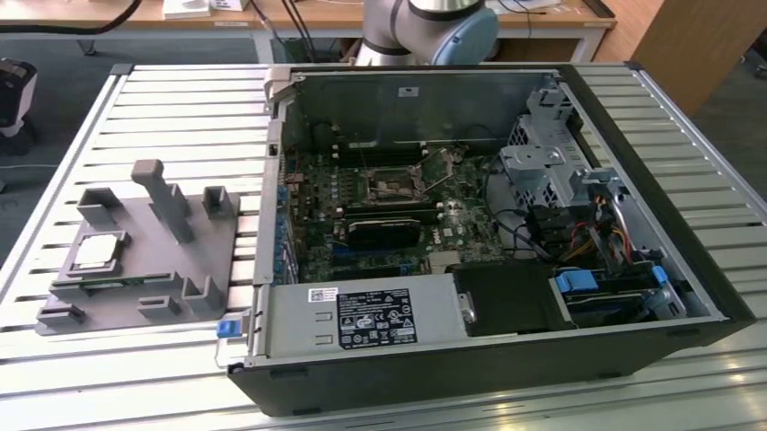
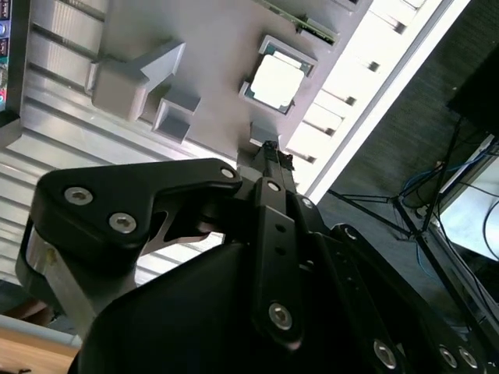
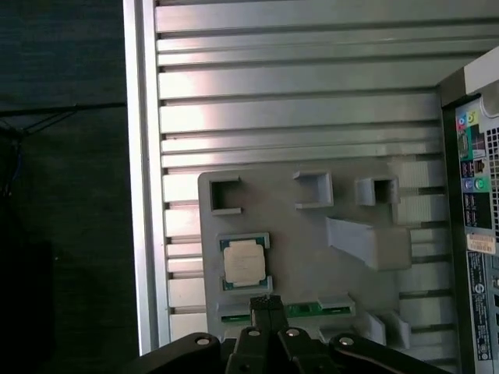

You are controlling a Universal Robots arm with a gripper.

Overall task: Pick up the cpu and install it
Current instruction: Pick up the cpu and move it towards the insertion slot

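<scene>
1. Over the grey fixture [image 3: 312, 253] on the slatted worktop [image 1: 180, 117]: pincer [image 3: 266, 302] aimed down at the fixture, clenched, fingertips pressed together, grasping no object. Tips lined up over the strip between the cpu and the memory stick, clear of both; same pose seen in the second wrist view [image 2: 272, 149].
2. Arm [image 1: 432, 27]: grey and blue joint visible beyond the far wall of the computer case in the exterior view.
3. Cpu [image 3: 245, 261]: lying flat in a framed square recess of the fixture, silvery metal top facing up, thin rim showing around it. Square outline, so no long axis; edges parallel to the fixture's edges. Located at the exterior view's left [image 1: 96, 251], well apart from the case; also seen beyond the pincer tips [image 2: 277, 80].
4. Fixture contents: cpu in its recess; long green memory stick [image 3: 300, 310] seated just beside it along one fixture edge; tall upright post [image 1: 162, 193] and several small open brackets.
5. Computer case [image 1: 671, 224]: open side up, holding the motherboard [image 1: 468, 229] with black socket frame [image 1: 390, 187], silver power supply [image 1: 359, 319] and bundled cables [image 1: 587, 233].
</scene>
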